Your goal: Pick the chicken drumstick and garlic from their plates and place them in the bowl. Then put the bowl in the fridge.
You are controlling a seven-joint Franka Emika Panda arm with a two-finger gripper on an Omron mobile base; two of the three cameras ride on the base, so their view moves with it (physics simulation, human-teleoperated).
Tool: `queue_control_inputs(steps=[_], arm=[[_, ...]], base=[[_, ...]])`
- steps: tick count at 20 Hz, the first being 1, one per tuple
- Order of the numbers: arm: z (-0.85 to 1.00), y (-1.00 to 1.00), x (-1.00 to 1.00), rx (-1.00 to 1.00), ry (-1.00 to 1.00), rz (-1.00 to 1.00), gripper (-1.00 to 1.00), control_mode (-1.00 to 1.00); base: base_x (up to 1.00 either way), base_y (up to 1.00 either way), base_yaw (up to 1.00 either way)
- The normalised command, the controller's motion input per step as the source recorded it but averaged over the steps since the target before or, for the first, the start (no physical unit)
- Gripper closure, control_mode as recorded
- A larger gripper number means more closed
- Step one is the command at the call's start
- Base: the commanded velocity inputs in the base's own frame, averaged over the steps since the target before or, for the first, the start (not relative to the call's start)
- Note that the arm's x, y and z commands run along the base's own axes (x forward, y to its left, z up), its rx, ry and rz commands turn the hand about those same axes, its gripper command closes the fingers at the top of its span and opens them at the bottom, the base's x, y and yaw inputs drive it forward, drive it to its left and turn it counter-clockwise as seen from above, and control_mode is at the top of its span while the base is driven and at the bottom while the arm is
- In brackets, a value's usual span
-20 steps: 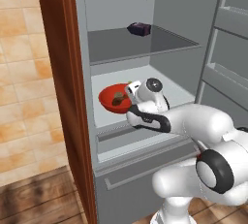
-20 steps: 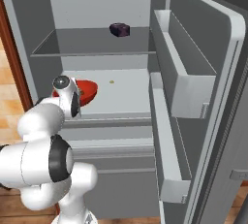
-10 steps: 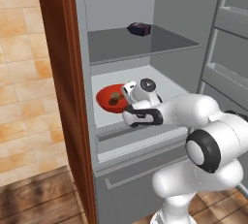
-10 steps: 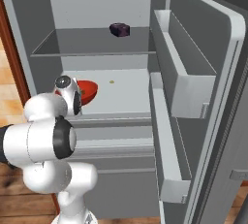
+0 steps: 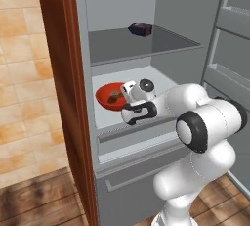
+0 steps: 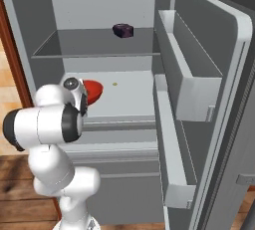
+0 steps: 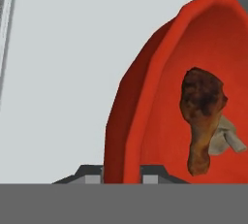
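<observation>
We're nearly done. The gripper (image 7: pixel 122 172) is pinching the rim of the bowl (image 7: pixel 145 102), one finger on each side of the wall. The chicken drumstick (image 7: pixel 201 116) lies inside the bowl, and the garlic (image 7: pixel 225 138) touches it at about 4 o'clock from the meat in the hand view. So both pick-and-place steps look finished.

The bowl (image 5: pixel 108 94) is inside the fridge (image 5: pixel 161 58), over the lower white shelf (image 5: pixel 161 80), toward its left front. In the right base view the bowl (image 6: pixel 93 89) sits at 9 o'clock from a small speck (image 6: pixel 115 83) on the shelf. A dark purple item (image 5: pixel 140 29) is on the upper shelf, well apart.

We can't tell whether the bowl is resting on the shelf or just above it. Left, by our read: set it down, let go, back the arm out.
</observation>
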Motion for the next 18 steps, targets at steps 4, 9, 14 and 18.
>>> queue_control_inputs(steps=[4, 9, 14, 18], arm=[[-0.02, 0.0, 0.47, 0.04, 0.01, 0.0, 1.0, -1.0], [-0.03, 0.08, 0.38, 0.0, 0.0, 0.0, 1.0, -1.0], [0.0, 0.07, 0.33, 0.0, 0.0, 0.0, 1.0, -1.0], [0.0, 0.07, 0.19, 0.0, 0.0, 0.0, -1.0, -1.0]], base=[[0.0, 0.0, 0.0], [0.0, 0.0, 0.0], [0.0, 0.0, 0.0], [0.0, 0.0, 0.0]])
